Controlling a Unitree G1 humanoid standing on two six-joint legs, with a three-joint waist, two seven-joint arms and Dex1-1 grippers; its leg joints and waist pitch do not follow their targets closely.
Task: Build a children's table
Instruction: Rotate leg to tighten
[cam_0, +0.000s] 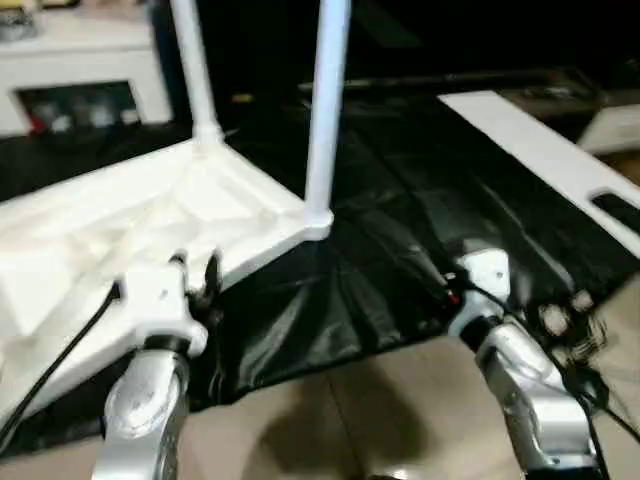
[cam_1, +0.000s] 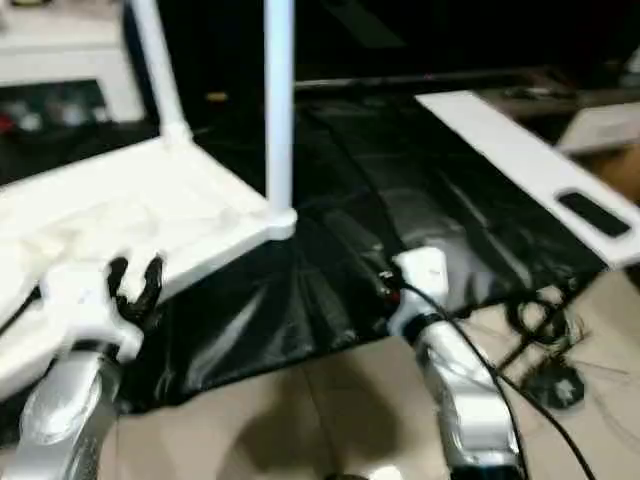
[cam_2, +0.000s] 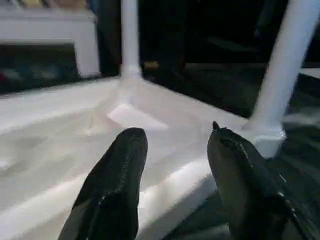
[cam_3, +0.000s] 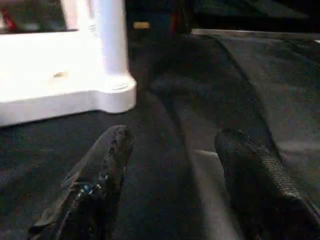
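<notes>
- The children's table (cam_0: 130, 225) is seen lying upside down on a black sheet (cam_0: 400, 250) spread over a worktable, at about nine to ten o'clock in the head views, its ribbed underside facing up.
- Two legs are seen standing in corner sockets: a far leg (cam_0: 192, 65) at eleven o'clock and a near leg (cam_0: 327, 105) at twelve o'clock. The other corners lie outside the pictures, so it cannot be told whether their legs are fitted.
- The left gripper (cam_0: 198, 275) is held over the near edge of the tabletop at about eight o'clock. Its fingers (cam_2: 117, 180) are parted and nothing is gripped between them.
- If the top is to be steadied or lifted next, the rim should be taken squarely between the left fingers, well clear of the near leg's socket (cam_0: 318, 222), so that the leg is not levered loose.
- The right gripper (cam_3: 170, 170) hangs over bare black sheet at about four o'clock, beside the table's corner and apart from it. Its fingers (cam_3: 97, 175) are spread wide and empty.
- A white board (cam_0: 545, 160) lies at two o'clock, and loose cables (cam_0: 570, 330) at four o'clock; the right arm should be kept clear of these.
</notes>
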